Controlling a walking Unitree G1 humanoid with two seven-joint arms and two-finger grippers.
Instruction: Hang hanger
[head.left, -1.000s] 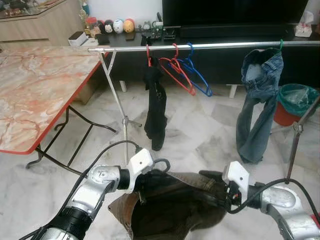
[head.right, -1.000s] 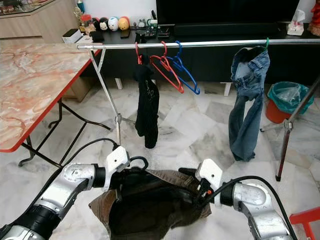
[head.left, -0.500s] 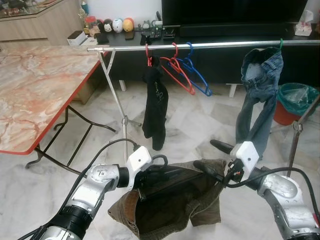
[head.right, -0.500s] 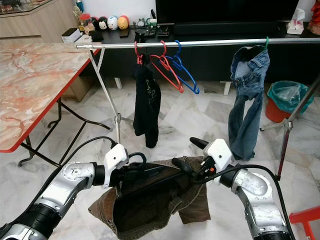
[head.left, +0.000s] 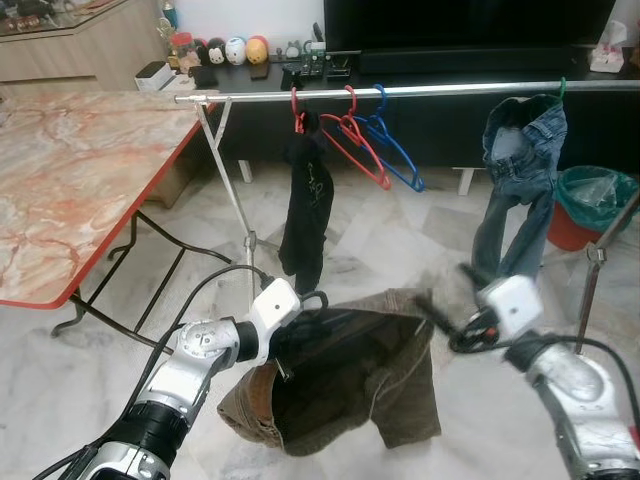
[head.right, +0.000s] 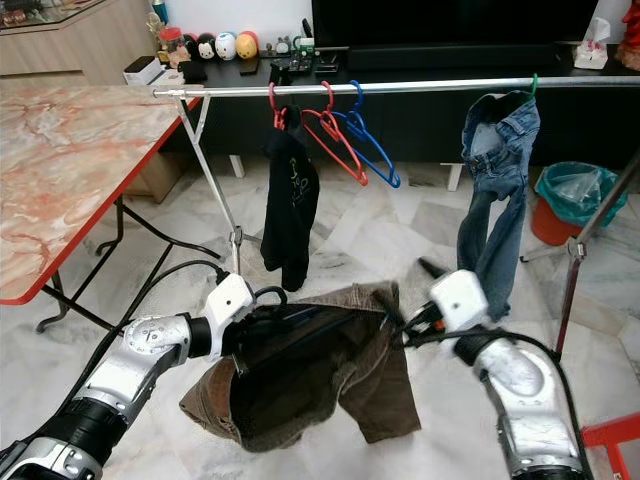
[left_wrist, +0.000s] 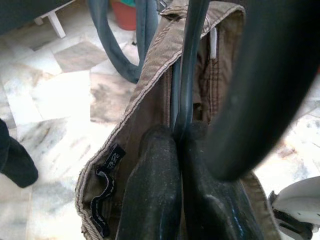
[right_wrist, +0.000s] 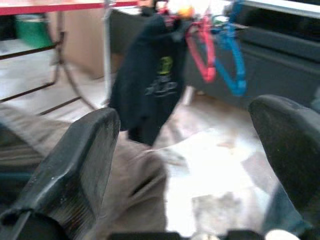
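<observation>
Marble-tiled floor with a marble-patterned, red-edged table standing at the robot's left. A metal clothes rail on a tripod stand spans the scene ahead, in front of a long black TV cabinet. On the rail, from the robot's left to right: a black garment on a red hanger, an empty red hanger, an empty blue hanger, and well apart from these a pair of blue jeans on a green hook. A teal-lined bin stands on the floor beyond the jeans.

Brown shorts on a dark hanger hang in the air below and short of the rail, not touching it. The hanger's hook sits just beside the left wrist housing.

Left gripper: fingers clenched together on the dark hanger bar where it meets the shorts' waistband, a black label loop just beside them. It alone carries the shorts' weight.

Right gripper: blurred in the eye views, just beside the far edge of the shorts. The right wrist view shows its fingers spread wide apart, released, with nothing between them and the brown fabric under one of them.
</observation>
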